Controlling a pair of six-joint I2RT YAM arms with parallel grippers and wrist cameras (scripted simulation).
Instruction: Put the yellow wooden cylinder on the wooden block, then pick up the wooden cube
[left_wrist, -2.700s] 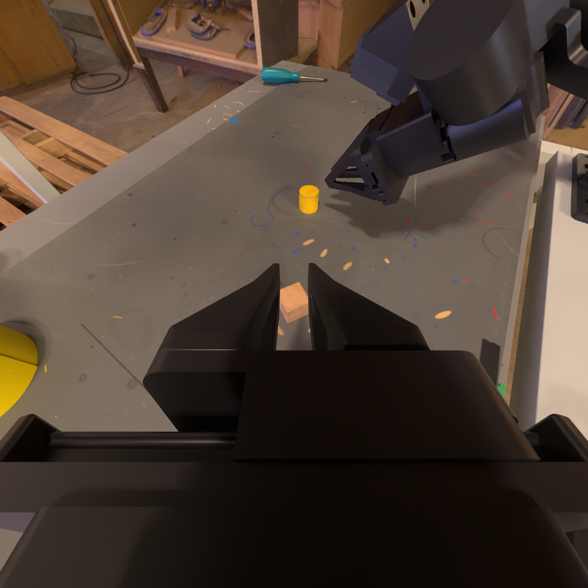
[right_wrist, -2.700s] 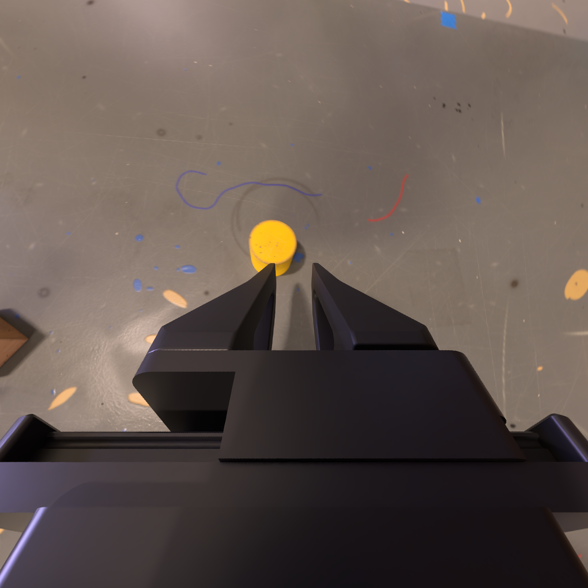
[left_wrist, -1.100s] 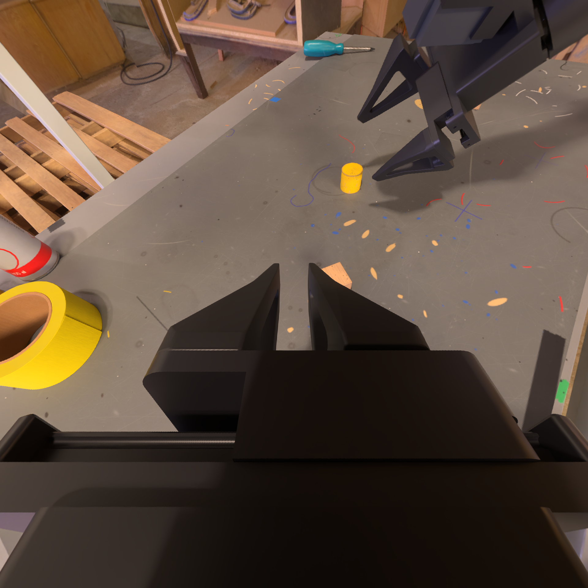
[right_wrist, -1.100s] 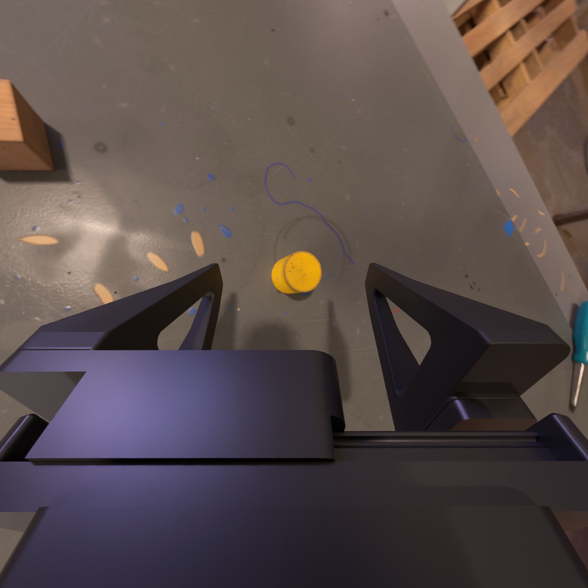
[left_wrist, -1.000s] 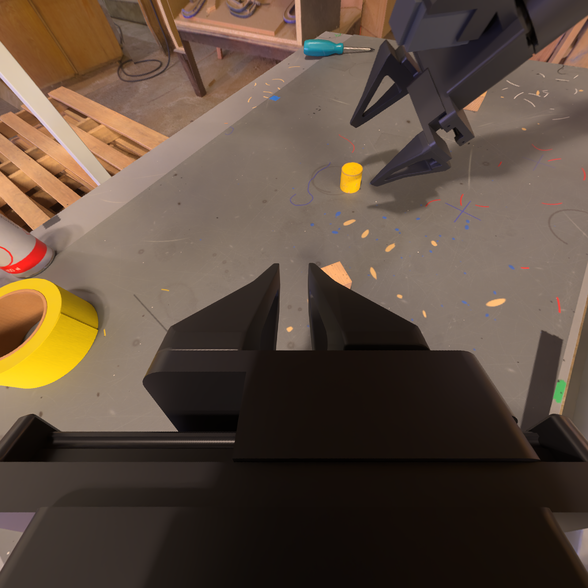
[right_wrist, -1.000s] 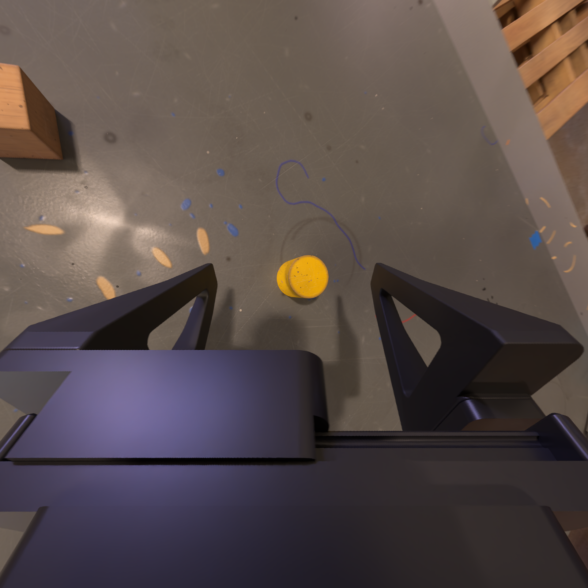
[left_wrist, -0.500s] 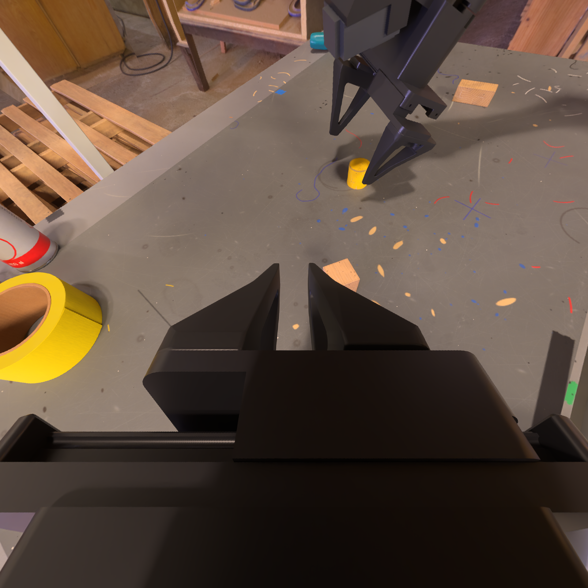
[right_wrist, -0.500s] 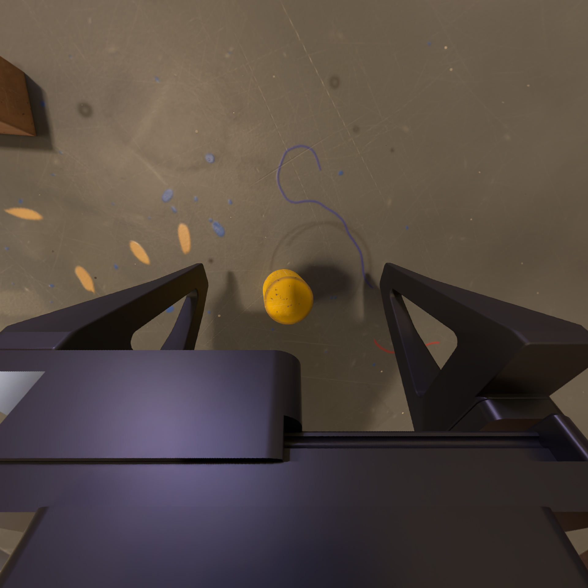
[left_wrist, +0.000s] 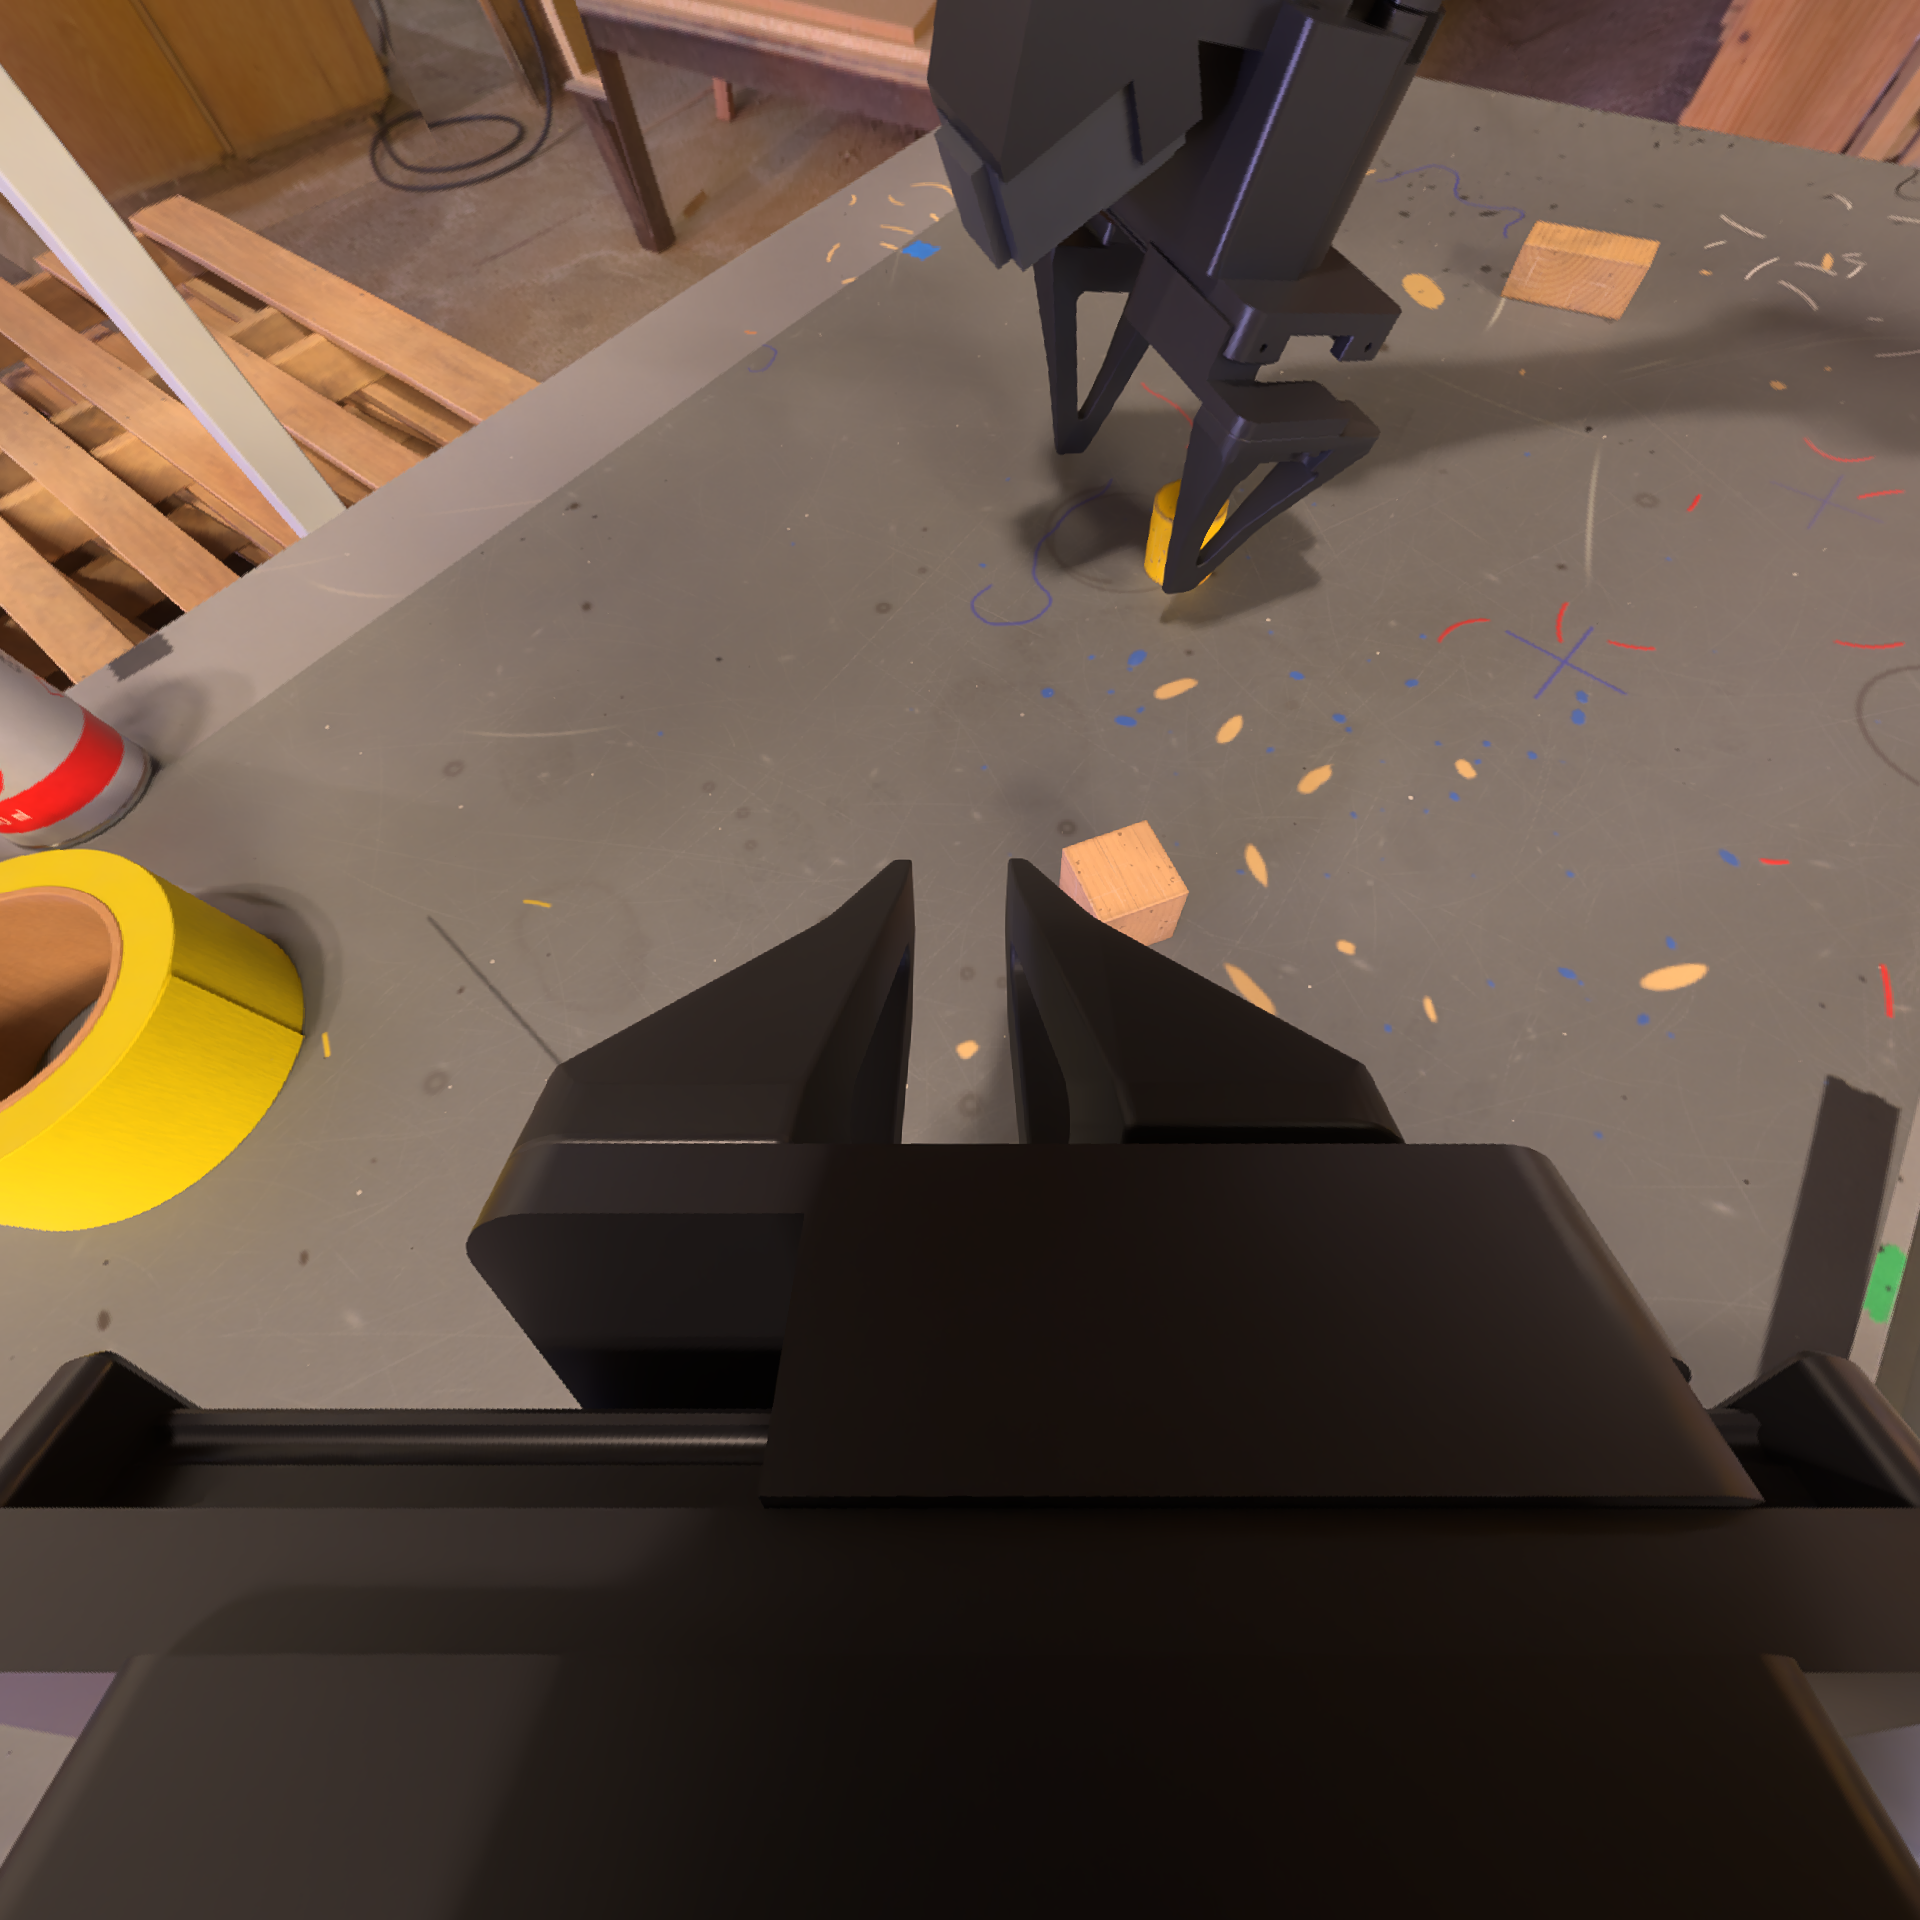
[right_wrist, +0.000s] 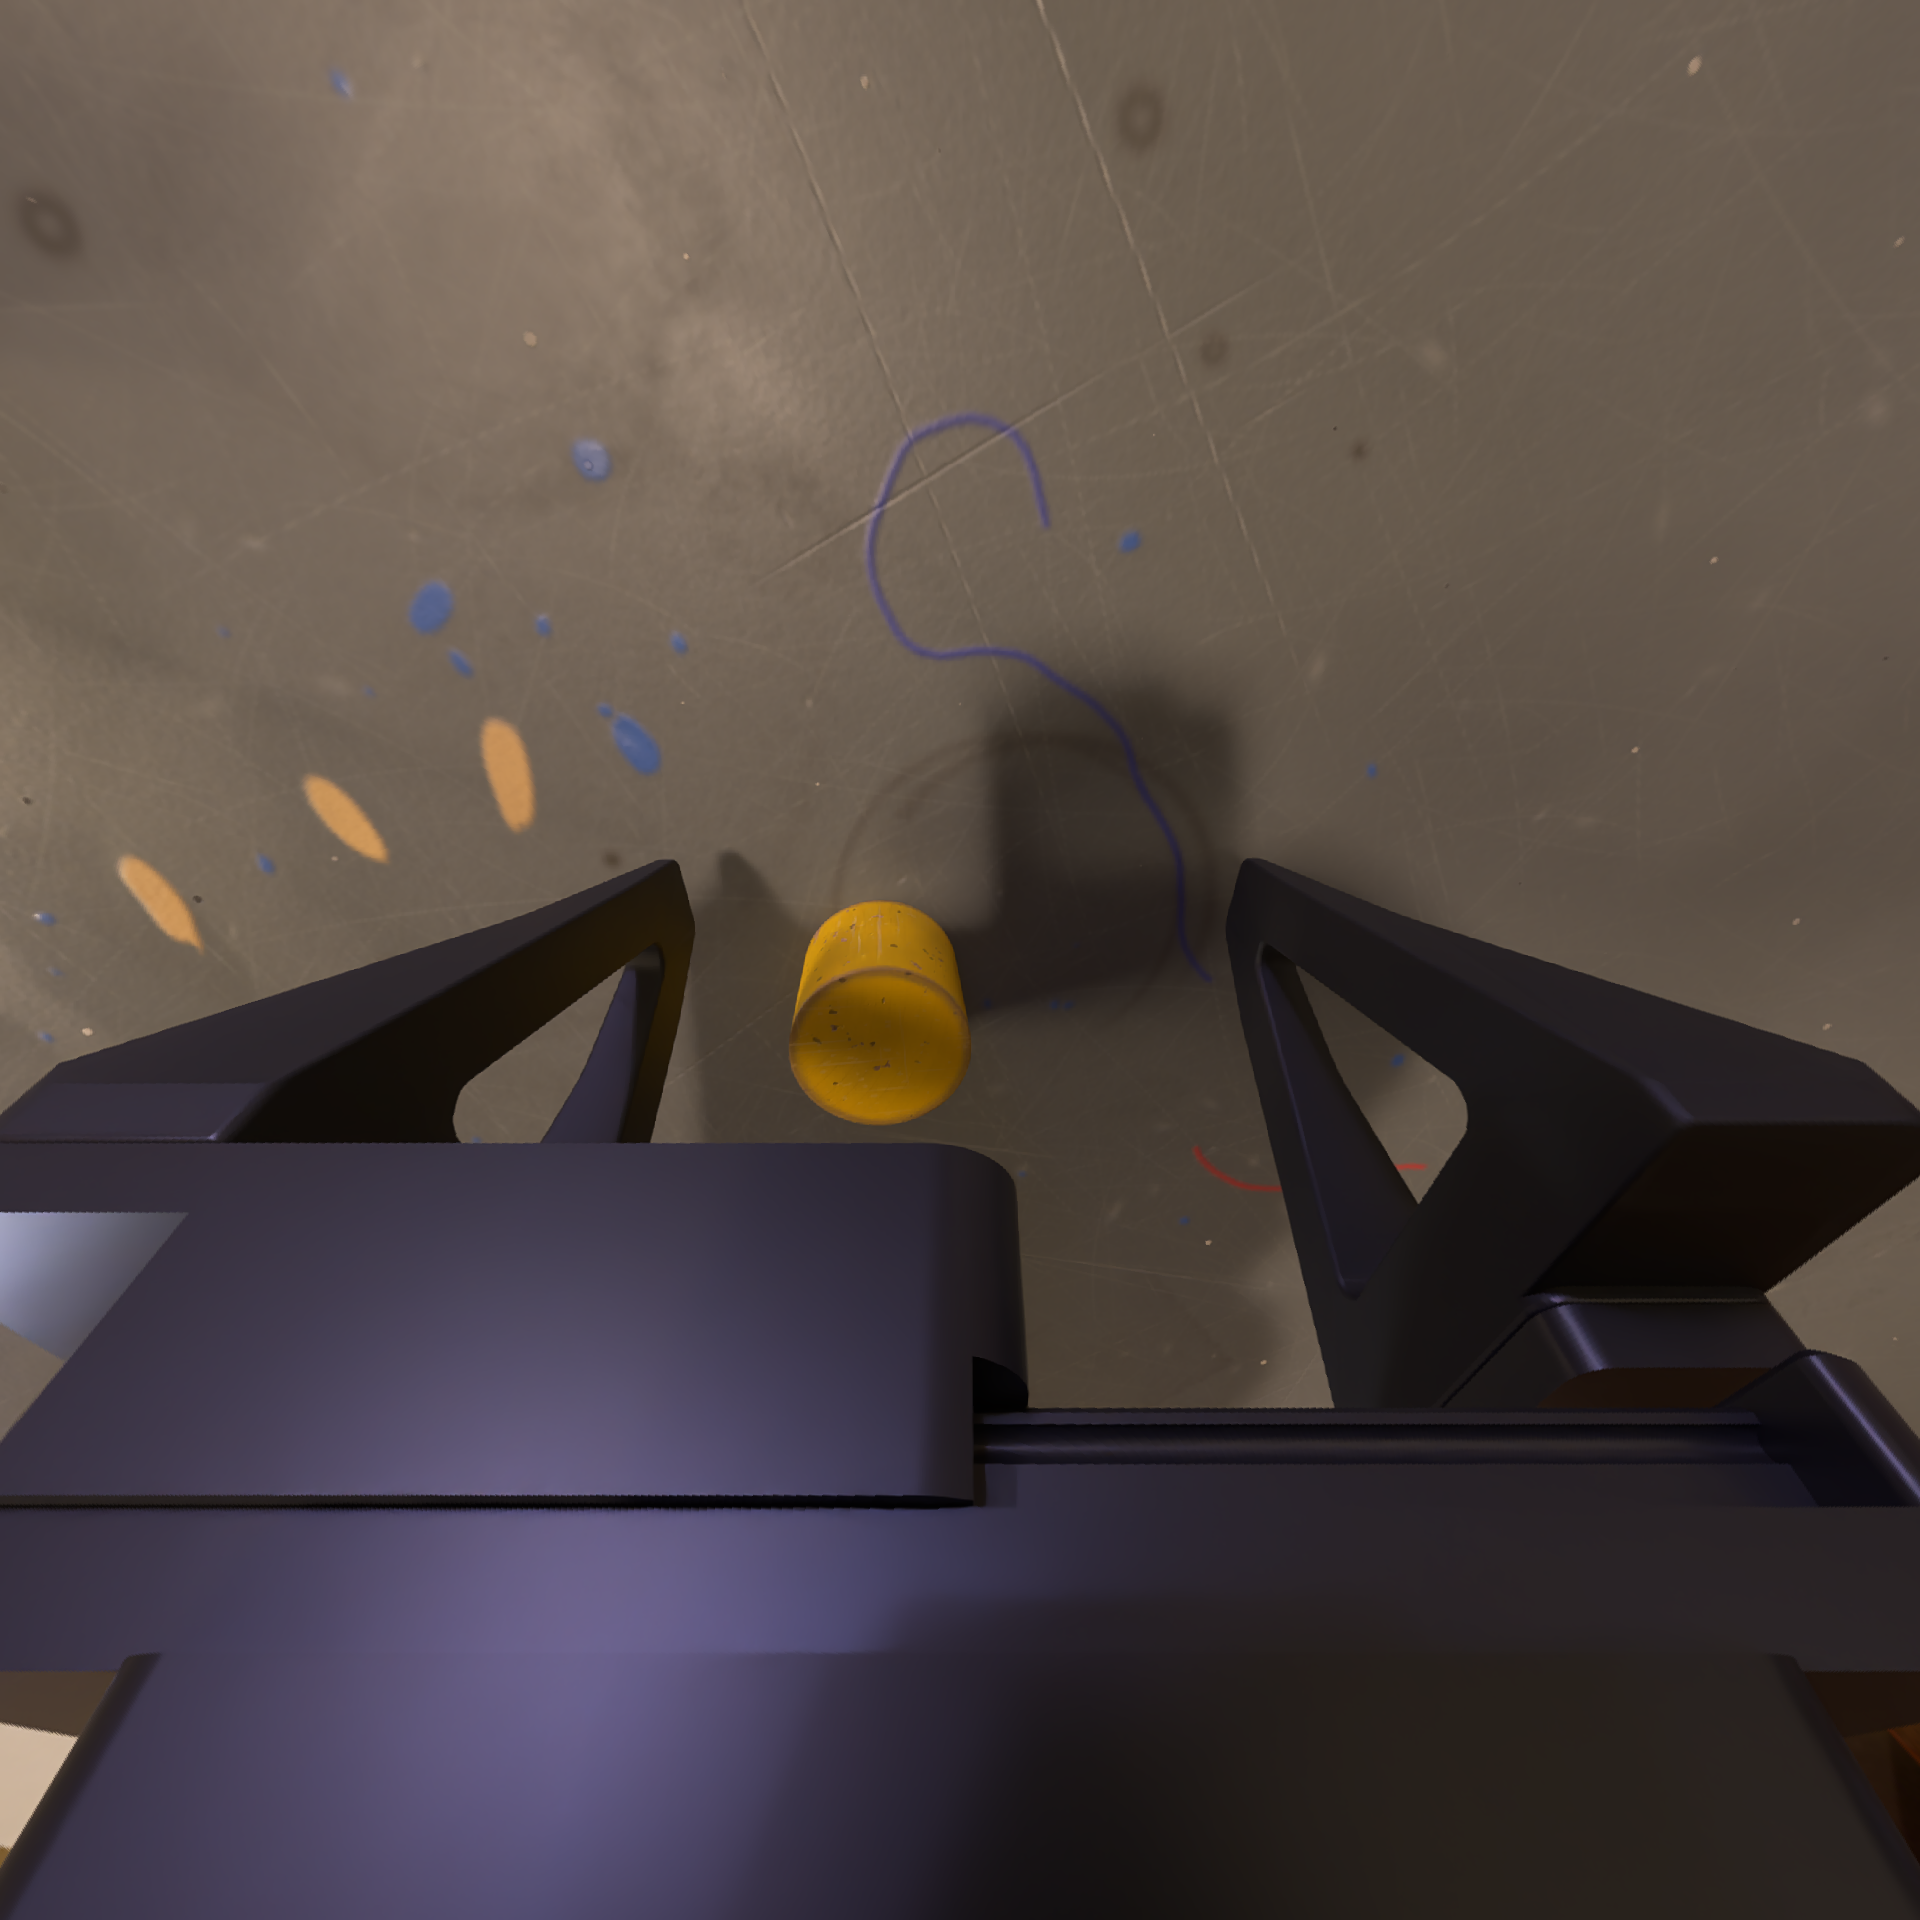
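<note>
The yellow wooden cylinder (right_wrist: 879, 1013) stands upright on the grey bench between the two fingers of my right gripper (right_wrist: 956, 894), which is open wide and lowered around it without touching. In the left wrist view the right gripper (left_wrist: 1122, 520) points down over the cylinder (left_wrist: 1166, 532), partly hiding it. The small wooden cube (left_wrist: 1124, 881) lies just right of my left gripper (left_wrist: 958, 878), which is shut and empty above the bench. A flat wooden block (left_wrist: 1579, 268) lies at the far right of the bench.
A yellow tape roll (left_wrist: 125, 1039) and a red-and-white can (left_wrist: 52, 758) sit at the left of the bench. The bench's left edge (left_wrist: 436, 488) drops to a floor with wooden slats (left_wrist: 156, 416). A dark strip (left_wrist: 1823, 1226) lies near the right edge.
My right gripper opened, swung over the cylinder and came down, so the cylinder now sits between its fingers. My left gripper drew back from the cube and stayed shut.
</note>
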